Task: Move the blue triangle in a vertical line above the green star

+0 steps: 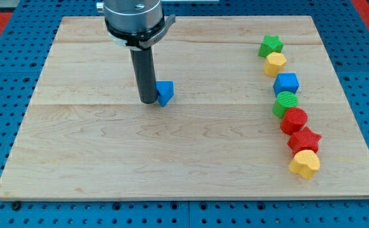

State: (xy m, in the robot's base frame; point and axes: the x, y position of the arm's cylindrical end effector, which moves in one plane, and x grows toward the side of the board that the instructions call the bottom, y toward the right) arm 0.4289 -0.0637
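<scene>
The blue triangle (165, 92) lies on the wooden board (108, 158), left of the middle. My tip (148, 101) stands right against the triangle's left side, touching or nearly touching it. The green star (271, 45) sits near the view's top right, far to the right of the triangle and a little higher in the view.
A curved column of blocks runs down the view's right below the green star: a yellow block (275, 63), a blue cube (286, 83), a green round block (286, 103), a red round block (293, 120), a red star (304, 139) and a yellow block (305, 164).
</scene>
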